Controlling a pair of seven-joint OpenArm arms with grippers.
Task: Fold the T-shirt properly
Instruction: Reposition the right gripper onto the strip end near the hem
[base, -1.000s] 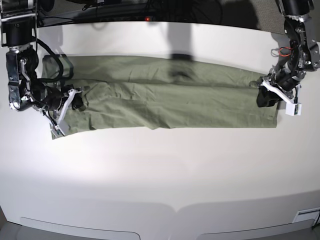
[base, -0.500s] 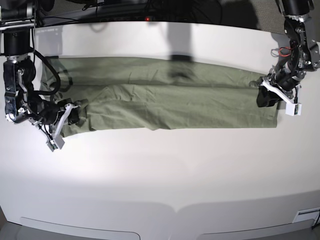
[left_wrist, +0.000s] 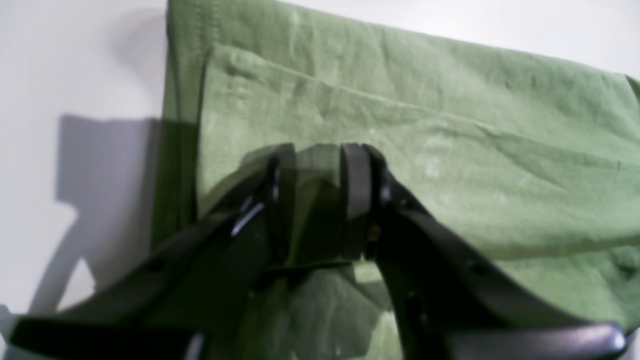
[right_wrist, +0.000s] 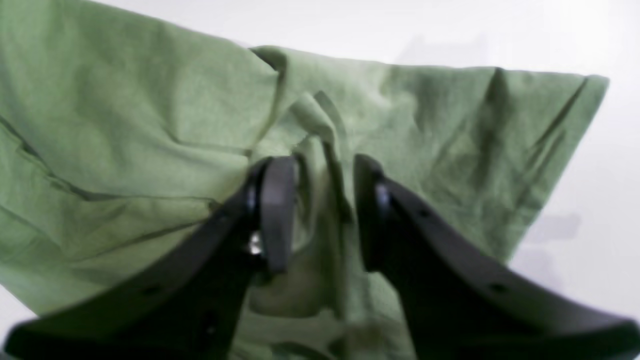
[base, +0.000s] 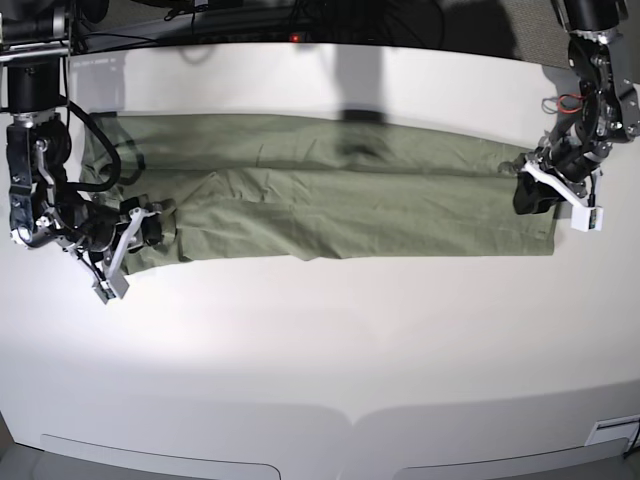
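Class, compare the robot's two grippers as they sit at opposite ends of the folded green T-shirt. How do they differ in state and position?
The left gripper has its black fingers slightly parted over the sage-green cotton T-shirt; the right gripper has its fingers parted, with loose cloth standing between them. The left gripper sits at the straight, flat end; the right gripper is at the rumpled end. Both rest low over the white table.
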